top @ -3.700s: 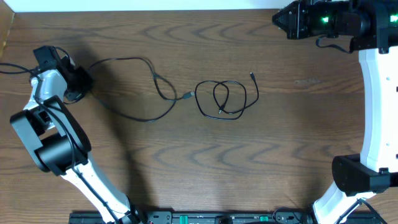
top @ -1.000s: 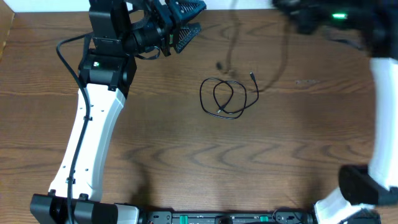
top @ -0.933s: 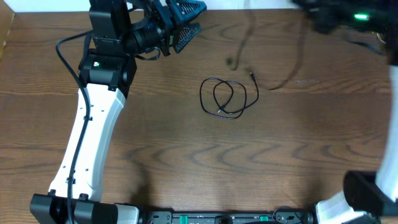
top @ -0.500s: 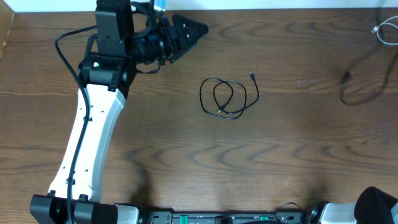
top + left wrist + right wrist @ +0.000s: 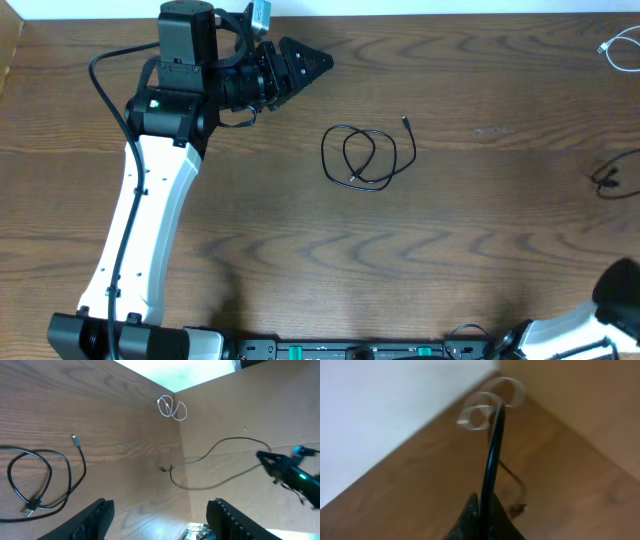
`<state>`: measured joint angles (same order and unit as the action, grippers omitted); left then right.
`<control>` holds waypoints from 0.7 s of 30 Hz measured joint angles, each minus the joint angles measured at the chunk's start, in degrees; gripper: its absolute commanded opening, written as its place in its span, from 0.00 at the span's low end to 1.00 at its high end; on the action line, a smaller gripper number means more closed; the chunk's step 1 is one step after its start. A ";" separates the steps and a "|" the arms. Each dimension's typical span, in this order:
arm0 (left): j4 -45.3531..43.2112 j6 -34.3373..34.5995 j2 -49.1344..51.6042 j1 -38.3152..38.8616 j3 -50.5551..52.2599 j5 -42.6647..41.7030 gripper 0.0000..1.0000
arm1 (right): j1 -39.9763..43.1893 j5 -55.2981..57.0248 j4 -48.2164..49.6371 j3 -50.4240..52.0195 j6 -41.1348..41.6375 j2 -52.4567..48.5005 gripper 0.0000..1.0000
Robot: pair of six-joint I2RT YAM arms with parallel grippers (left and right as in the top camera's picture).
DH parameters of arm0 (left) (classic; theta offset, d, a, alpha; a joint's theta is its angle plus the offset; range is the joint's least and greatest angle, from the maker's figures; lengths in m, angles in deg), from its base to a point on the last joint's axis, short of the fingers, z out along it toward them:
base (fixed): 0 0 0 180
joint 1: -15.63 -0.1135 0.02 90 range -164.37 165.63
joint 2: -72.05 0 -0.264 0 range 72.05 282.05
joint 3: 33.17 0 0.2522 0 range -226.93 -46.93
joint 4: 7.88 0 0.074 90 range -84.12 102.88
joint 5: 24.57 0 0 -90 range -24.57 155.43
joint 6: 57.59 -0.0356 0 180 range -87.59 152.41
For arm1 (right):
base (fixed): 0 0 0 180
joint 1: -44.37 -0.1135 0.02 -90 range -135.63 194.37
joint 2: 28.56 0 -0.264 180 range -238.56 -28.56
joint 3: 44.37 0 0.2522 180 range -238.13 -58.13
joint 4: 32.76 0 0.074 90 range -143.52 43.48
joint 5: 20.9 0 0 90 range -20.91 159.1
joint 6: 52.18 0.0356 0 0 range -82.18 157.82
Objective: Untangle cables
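Three cables: we found one black coil (image 5: 365, 158) at mid-surface (image 5: 250, 250), a white cable (image 5: 620, 45) in the far right corner, and a second black cable (image 5: 492, 445) pinched in the closed right fingers (image 5: 502, 527); the left fingers (image 5: 92, 517) stood spread, empty.

1. No words, numbers or brand names can be read in any of the three views.
2. The black strip (image 5: 300, 351) at the table's near edge shows only tiny marks (too blurry to read).

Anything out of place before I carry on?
Yes: the black cable clamped in the right end effector hangs mostly in the air over the table's right side, only its plug end on the wood.
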<state>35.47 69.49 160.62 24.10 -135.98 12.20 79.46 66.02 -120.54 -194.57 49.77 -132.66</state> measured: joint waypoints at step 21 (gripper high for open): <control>0.02 -0.07 -0.09 0.00 0.00 0.04 0.63 | 3.10 19.80 -5.07 0.17 13.33 -31.26 0.99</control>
<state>35.49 69.43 160.53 24.10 -135.98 12.25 82.56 85.83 -125.61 -194.40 63.10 -163.91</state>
